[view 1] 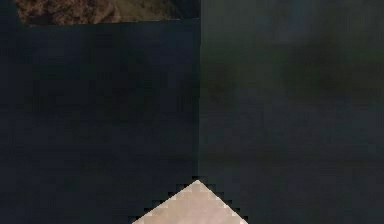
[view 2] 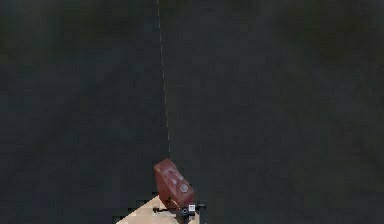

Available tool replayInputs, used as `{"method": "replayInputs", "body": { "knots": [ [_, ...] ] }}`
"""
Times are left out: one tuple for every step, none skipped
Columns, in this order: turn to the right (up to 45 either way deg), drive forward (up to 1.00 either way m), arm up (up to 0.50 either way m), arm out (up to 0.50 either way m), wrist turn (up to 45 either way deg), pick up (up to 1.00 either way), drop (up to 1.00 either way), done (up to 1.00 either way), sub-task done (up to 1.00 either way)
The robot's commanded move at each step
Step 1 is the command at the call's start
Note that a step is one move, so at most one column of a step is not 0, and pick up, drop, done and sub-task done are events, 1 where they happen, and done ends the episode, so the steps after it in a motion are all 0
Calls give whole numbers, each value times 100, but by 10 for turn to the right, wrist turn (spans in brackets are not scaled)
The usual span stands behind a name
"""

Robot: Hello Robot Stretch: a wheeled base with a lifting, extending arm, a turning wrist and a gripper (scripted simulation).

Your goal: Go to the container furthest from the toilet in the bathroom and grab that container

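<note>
Two dark walls are seen in the forward view, a blue-black one [view 1: 100,120] at the left and a greener one [view 1: 290,110] at the right, joined at an upright corner near the middle. In the arm side view two dark walls [view 2: 80,100] are likewise met at a thin pale seam [view 2: 163,80] that runs down from the top edge. A pale triangle of floor [view 1: 195,207] is shown at the bottom of the forward view, and a smaller wedge of pale floor [view 2: 138,213] is shown at the foot of the seam in the arm side view. A mottled brown patch [view 1: 100,8] is cut off by the forward view's top edge; what it is cannot be made out. A reddish-brown box [view 2: 173,183], leaning in the picture, is set in the corner at the bottom of the arm side view, on or just above the pale floor; whether it is the task's container cannot be settled from its shape. The gripper [view 2: 172,211] is seen right under the box's lower end, beside a small white square [view 2: 190,208]. The box is placed just above and behind the jaws, and contact cannot be judged. The state of the jaws cannot be told, nor whether anything is held.
</note>
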Motion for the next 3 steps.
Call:
{"method": "replayInputs", "body": {
  "knots": [
    [0,0,0,0,360,0,0,0,0],
    [0,0,0,0,0,100,0,0,0],
    [0,0,10,0,0,0,0,0,0]
  ]
}}
